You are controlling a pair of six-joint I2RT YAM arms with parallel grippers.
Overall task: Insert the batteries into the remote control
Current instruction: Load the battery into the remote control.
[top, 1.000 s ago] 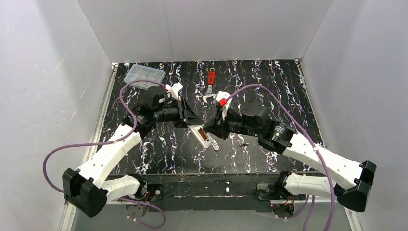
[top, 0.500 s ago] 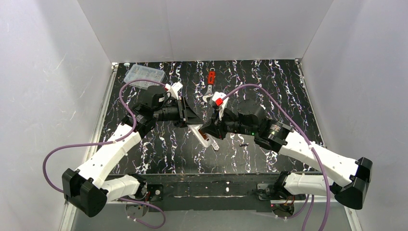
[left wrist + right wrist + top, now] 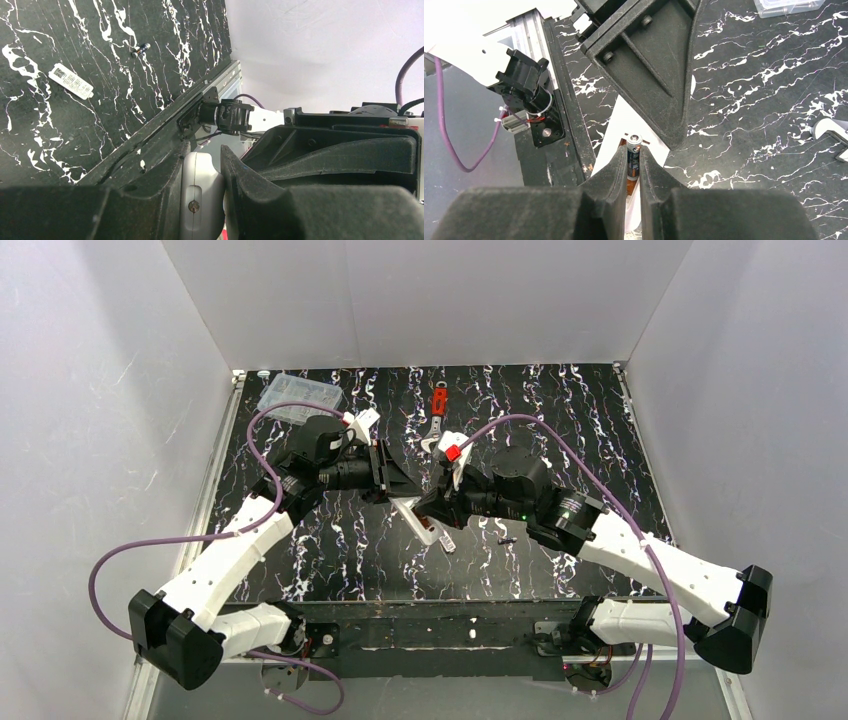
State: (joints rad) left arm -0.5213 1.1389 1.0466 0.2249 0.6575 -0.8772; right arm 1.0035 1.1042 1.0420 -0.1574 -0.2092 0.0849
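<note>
- Bench (image 3: pixel 590 440): black marbled slab with white veins, carrying everything listed below
- Left hand (image 3: pixel 398 492): clamped on the slim white rectangular remote control (image 3: pixel 421 521). On my left wrist feed the two dark fingers (image 3: pixel 150 200) press against its white body from either side
- Remote control, location: mid-bench, between the two hands and tilted. I cannot tell whether its lower end touches the bench. A sliver of its reddish recess shows on my right wrist feed
- Right hand (image 3: pixel 633 152): fingers drawn narrow, pinching a small dark cylindrical battery (image 3: pixel 633 159) with a silver cap. The battery lies lengthwise over the remote's back, cap pointing away from the wrist
- Second small dark battery (image 3: pixel 141 49): loose on the bench, right of the hands and apart from both
- Small white rectangular piece with printed marks (image 3: pixel 71 81): flat on the bench, near the loose battery but not touching it
- Clear plastic compartment box (image 3: pixel 298 395): far left corner of the bench, well apart from the hands
- Red-handled silver wrench (image 3: pixel 437 412): far middle of the bench, just beyond the right hand
</note>
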